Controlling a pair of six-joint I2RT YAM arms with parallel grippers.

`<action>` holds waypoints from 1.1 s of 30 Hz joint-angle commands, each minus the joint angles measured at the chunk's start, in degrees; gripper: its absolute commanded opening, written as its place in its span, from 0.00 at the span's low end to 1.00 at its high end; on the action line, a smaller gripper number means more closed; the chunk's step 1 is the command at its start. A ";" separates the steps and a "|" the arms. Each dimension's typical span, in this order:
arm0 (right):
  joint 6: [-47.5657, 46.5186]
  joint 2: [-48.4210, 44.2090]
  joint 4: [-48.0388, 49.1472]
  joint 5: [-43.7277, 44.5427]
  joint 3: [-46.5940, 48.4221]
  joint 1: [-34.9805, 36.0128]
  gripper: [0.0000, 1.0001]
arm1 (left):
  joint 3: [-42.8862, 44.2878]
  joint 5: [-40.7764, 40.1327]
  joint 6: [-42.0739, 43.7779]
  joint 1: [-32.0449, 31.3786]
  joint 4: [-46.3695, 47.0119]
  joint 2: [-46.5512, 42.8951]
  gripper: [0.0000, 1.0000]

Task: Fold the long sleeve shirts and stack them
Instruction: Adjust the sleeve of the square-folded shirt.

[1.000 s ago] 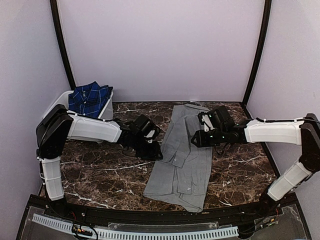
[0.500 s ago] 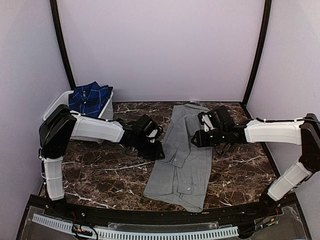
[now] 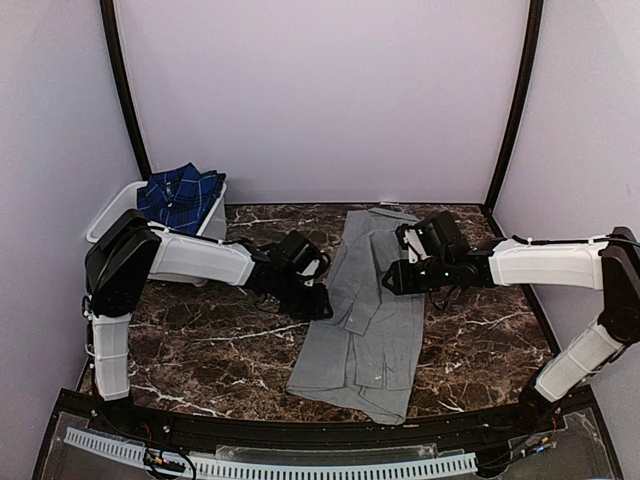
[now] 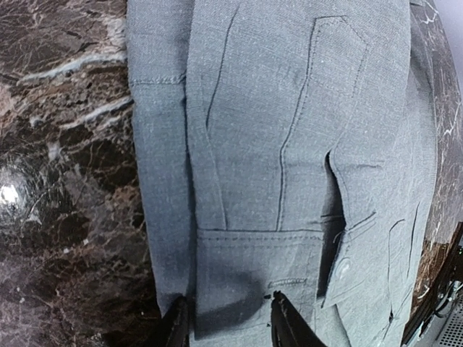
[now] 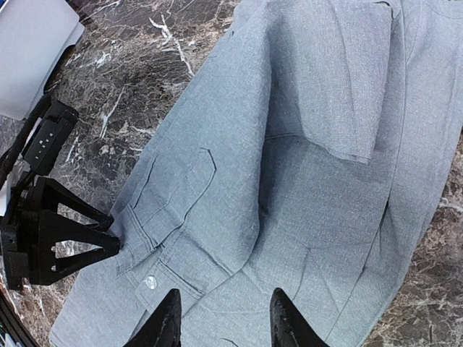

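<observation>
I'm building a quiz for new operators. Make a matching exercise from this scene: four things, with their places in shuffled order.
1 grey shirt
2 plaid shirt
3 left gripper
4 right gripper

a in the white tub
b over the grey shirt's right side
c lying on the marble table
d at the grey shirt's left edge

Pairs: 1-c, 2-a, 3-d, 4-b

Matt woven grey shirt, glossy marble table

Left arm, right arm: same build. White shells on the long links, black joint housings, black wrists. A thin dark cable runs along the right arm's white forearm. Left end effector and right end effector: all black, with two tapered fingers each.
</observation>
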 commanded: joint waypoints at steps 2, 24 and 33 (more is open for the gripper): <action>0.38 -0.74 0.46 0.82 1.00 0.30 0.39 | 2.28 -0.44 1.35 -0.77 -4.00 0.83 0.34; 0.89 7.23 2.57 7.55 6.94 -4.44 0.37 | 4.45 2.16 -2.21 -1.96 -5.69 -5.47 0.00; -2.78 15.07 1.84 10.36 13.48 -6.28 0.38 | 4.37 1.54 -1.73 -1.93 -6.59 -6.56 0.00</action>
